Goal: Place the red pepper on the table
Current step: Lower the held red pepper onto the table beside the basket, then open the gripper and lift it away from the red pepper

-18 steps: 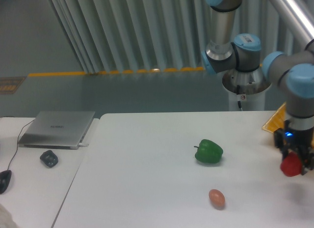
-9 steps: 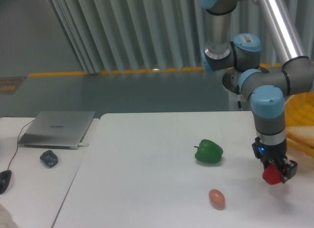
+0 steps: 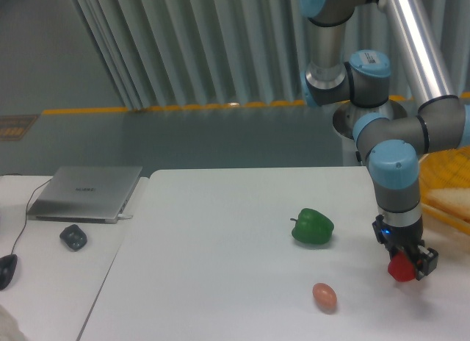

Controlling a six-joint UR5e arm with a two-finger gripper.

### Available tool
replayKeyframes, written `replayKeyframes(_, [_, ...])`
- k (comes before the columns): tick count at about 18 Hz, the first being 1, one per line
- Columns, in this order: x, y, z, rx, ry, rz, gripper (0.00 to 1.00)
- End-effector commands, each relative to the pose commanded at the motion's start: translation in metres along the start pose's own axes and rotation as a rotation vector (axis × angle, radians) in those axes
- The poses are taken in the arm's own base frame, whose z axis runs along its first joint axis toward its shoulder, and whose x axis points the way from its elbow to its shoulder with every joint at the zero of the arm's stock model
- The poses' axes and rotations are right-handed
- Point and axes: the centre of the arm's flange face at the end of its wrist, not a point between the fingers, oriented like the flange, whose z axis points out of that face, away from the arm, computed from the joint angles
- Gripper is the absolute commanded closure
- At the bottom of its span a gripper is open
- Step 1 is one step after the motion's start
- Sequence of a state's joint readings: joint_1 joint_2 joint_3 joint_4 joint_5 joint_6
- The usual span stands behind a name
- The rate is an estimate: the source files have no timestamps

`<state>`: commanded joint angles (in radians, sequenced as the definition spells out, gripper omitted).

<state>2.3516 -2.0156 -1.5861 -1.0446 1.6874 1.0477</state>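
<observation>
The red pepper [image 3: 400, 269] is held between the fingers of my gripper [image 3: 405, 266], which is shut on it at the right side of the white table [image 3: 213, 282]. The pepper hangs clear of the table top; by how much, I cannot tell. It is to the right of the green pepper [image 3: 313, 226] and right of the small pinkish-brown egg-shaped thing [image 3: 324, 297].
A yellow basket [image 3: 448, 187] stands at the table's right edge behind the arm. The adjoining desk on the left holds a closed laptop [image 3: 87, 192], a small dark object [image 3: 73, 237] and a mouse [image 3: 6, 270].
The gripper has carried the red pepper leftward from the right edge over the table and slightly lower, closer to the green pepper.
</observation>
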Motion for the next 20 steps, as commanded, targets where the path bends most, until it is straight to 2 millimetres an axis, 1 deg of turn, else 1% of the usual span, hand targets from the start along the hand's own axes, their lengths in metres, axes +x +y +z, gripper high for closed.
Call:
replayKeyframes(1, [0.000, 0.000, 0.000, 0.000, 0.000, 0.000, 0.49])
replayKeyframes(3, [0.000, 0.000, 0.000, 0.001, -0.001, 0.000, 0.42])
replayKeyframes(5, [0.000, 0.000, -0.003, 0.004, -0.004, 0.004, 0.00])
replayKeyframes(7, [0.000, 0.001, -0.007, 0.005, -0.009, 0.008, 0.00])
replayKeyframes(9, [-0.001, 0.004, -0.021, 0.018, -0.026, 0.007, 0.00])
replayKeyframes(10, [-0.005, 0.006, -0.030, 0.028, -0.039, -0.002, 0.00])
replayKeyframes(12, [-0.017, 0.009, -0.054, 0.048, -0.070, -0.017, 0.00])
replayKeyframes(13, [-0.020, 0.017, -0.061, 0.045, -0.067, -0.017, 0.00])
replayKeyframes(14, [-0.022, 0.024, -0.076, 0.053, -0.074, 0.002, 0.00])
replayKeyframes(16, [-0.024, 0.037, -0.098, 0.064, -0.070, 0.105, 0.00])
replayKeyframes(18, [-0.029, 0.053, -0.105, 0.057, -0.054, 0.235, 0.00])
replayKeyframes(20, [-0.039, 0.071, -0.110, 0.050, -0.012, 0.313, 0.00])
